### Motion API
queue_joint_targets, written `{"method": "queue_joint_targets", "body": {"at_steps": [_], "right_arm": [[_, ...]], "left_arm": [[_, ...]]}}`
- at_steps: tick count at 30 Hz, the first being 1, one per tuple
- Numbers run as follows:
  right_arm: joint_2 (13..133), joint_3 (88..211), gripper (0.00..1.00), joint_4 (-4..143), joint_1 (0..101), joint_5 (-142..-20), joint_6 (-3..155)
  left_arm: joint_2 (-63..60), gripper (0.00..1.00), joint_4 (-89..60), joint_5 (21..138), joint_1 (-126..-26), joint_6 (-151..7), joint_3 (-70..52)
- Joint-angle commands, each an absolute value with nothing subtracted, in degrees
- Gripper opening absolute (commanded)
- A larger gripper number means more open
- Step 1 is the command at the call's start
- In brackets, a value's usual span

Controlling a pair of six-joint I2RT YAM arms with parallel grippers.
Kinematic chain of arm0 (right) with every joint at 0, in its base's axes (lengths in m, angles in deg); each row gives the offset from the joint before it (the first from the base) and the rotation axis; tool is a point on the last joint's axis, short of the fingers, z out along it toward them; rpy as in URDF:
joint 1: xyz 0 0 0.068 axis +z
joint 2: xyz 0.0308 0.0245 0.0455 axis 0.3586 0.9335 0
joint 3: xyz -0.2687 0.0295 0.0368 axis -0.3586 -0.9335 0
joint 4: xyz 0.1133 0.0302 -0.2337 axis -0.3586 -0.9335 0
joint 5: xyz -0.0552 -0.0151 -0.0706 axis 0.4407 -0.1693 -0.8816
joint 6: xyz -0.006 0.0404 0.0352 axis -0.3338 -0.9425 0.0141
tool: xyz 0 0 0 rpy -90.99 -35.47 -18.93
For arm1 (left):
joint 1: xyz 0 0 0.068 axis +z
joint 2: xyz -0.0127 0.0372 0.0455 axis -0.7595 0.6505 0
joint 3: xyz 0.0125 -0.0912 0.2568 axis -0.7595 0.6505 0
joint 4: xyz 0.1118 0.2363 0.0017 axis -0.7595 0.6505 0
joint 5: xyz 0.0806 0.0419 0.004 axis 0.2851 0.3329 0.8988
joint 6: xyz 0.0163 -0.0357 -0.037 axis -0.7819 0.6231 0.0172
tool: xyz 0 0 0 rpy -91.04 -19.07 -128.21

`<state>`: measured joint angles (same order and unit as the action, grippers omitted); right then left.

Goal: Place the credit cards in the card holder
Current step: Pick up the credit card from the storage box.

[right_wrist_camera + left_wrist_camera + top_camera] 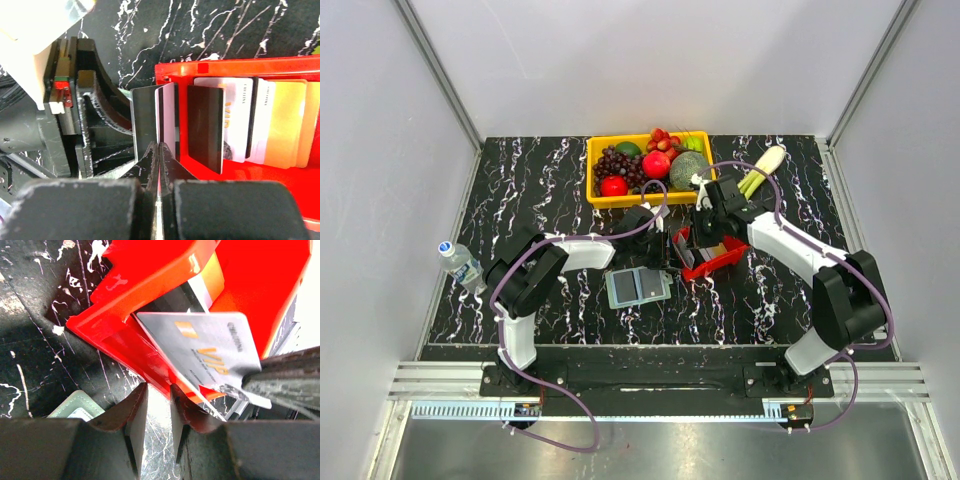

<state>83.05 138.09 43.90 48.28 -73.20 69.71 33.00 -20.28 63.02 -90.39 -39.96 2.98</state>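
A red basket (720, 262) at mid-table holds several credit cards standing on edge: a dark one (205, 127), a whitish one (235, 117) and an orange one (285, 125). My right gripper (159, 147) is shut on a grey credit card (210, 347) marked VIP and holds it at the basket's left rim (172, 75). My left gripper (157, 390) is open a narrow way with nothing between its fingers, its tips just short of the basket's outer wall (125, 335). The card holder (638, 286) lies open and flat on the table left of the basket; its corner (75, 407) shows in the left wrist view.
A yellow tray (598, 180) of fruit stands at the back, just behind both grippers. A leek (760, 170) lies to its right. A water bottle (460, 262) lies at the table's left edge. White walls close in the table on three sides.
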Motion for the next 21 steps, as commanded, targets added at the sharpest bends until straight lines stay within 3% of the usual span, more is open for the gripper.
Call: {"method": "queue_joint_targets", "body": {"at_steps": [1, 6, 21], "right_arm": [[82.2, 139.5, 0.0, 44.3, 46.9, -77.6, 67.8], [79.0, 140.2, 0.0, 42.8, 46.7, -86.2, 70.3], [87.1, 140.9, 0.01, 42.1, 48.4, -87.5, 72.5]], "left_arm": [[30.4, 0.28, -23.6, 62.2, -90.3, -39.8, 2.8], [30.5, 0.28, -23.6, 62.3, -90.3, -39.8, 2.8], [30.4, 0.28, -22.9, 62.7, -90.3, -40.3, 1.8]]}}
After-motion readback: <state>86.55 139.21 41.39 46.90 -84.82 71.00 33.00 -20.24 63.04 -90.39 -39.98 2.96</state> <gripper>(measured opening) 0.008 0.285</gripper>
